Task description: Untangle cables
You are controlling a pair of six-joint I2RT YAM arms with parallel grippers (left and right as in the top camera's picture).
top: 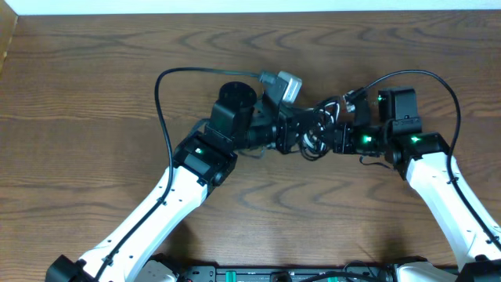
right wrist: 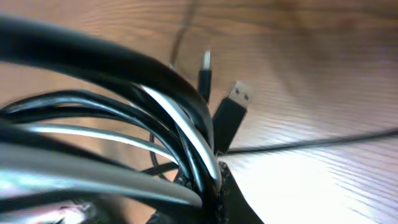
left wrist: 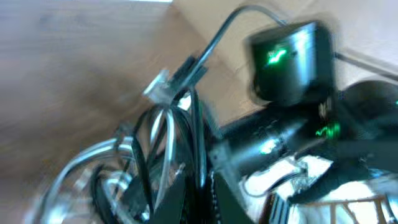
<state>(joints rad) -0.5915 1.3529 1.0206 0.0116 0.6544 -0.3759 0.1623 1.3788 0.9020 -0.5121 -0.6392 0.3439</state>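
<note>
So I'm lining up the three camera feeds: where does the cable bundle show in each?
Overhead: cable bundle at centre, between the left gripper and right gripper.
Left wrist: blurred loops lower left.
Right wrist: fills the left half, close up.
Shared landmark: the wooden table.

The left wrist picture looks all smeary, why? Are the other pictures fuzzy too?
Left wrist view: the background and the green lights are streaked with motion blur, but the cables at the fingers are fairly sharp. Right wrist view: the cables nearest the lens are out of focus with white glare stripes, while the USB plug is sharper. Overhead view: sharp and evenly lit, showing the wood grain of the table.
</note>
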